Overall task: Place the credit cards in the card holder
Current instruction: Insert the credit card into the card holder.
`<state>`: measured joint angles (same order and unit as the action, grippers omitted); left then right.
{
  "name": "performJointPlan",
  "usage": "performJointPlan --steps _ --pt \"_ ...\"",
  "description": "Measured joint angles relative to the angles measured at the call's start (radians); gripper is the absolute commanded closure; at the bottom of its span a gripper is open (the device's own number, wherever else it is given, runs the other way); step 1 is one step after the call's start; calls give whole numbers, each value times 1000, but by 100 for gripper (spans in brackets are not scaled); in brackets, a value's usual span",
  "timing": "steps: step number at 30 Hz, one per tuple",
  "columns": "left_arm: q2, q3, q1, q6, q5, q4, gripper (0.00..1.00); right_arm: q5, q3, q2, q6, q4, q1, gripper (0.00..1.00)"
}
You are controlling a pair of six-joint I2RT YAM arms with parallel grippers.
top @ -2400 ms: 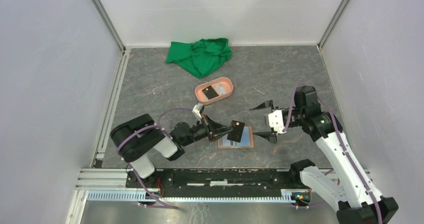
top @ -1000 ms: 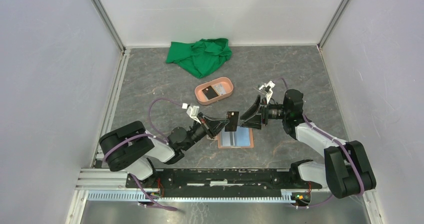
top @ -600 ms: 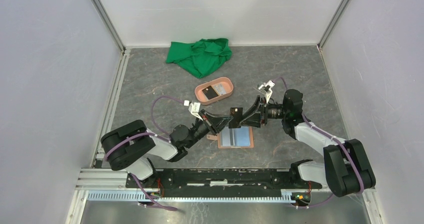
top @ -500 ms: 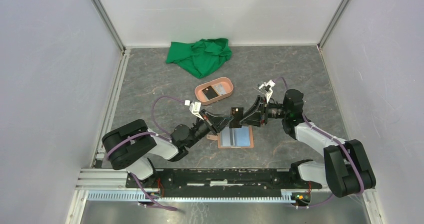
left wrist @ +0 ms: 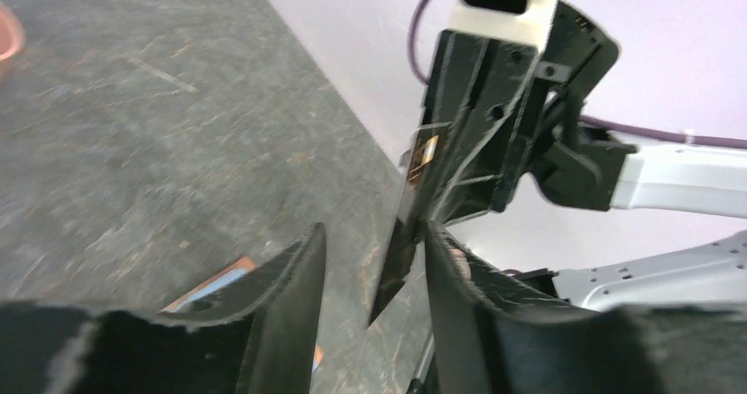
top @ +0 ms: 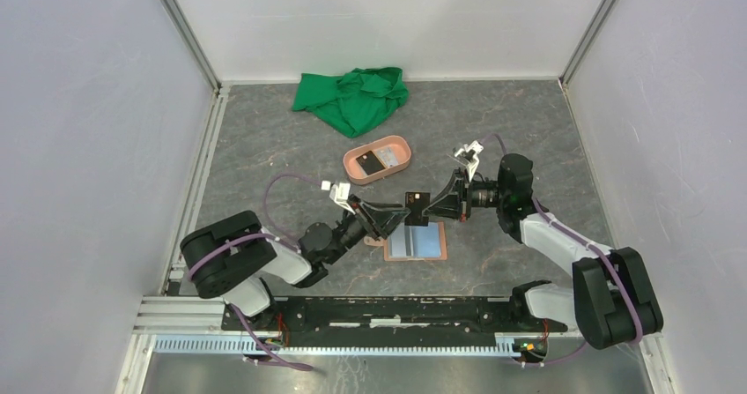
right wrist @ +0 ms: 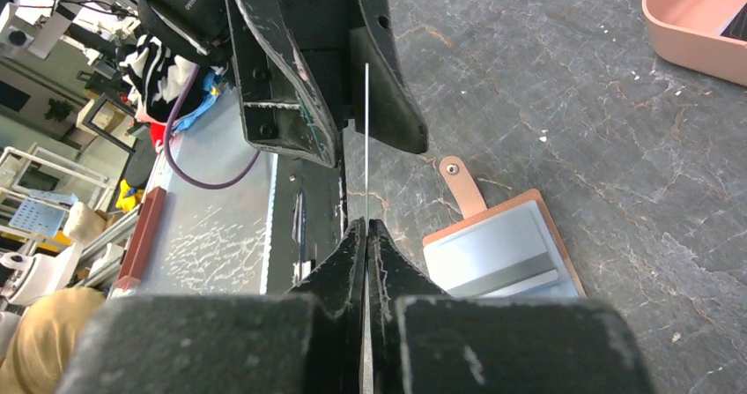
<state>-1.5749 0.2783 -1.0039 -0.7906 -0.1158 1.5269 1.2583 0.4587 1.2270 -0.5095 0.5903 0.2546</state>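
Straddling upright black card (top: 417,209), left gripper (top: 398,220) fingers spread wide, one each side; contact unclear. Card in air above card holder (right wrist: 467,196), which lies open flat on table. Right gripper (right wrist: 365,232) pinched tight on card's edge, reaching in from right. Farther back, pink tray (top: 407,152) holds another dark card (top: 374,160).

Both arms are lying low, pointing at each other, tips meeting. The right gripper (right wrist: 366,226) is pinching a card (left wrist: 396,257); the left gripper (left wrist: 374,231) is gaping either side of it.
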Motion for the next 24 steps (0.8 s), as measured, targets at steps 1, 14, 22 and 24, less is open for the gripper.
performJointPlan --steps 1,14,22,24 --pt "5 -18 -1 2 -14 0 34 -1 14 -2 51 -60 1 100" --pt "576 34 34 81 -64 -783 17 -128 -6 -60 270 -387 -22 100" --pt "495 89 49 118 -6 -1078 25 -288 -136 -9 65 -317 -25 100" --pt "429 93 50 117 6 -1094 28 -287 -137 42 26 -298 -26 100"
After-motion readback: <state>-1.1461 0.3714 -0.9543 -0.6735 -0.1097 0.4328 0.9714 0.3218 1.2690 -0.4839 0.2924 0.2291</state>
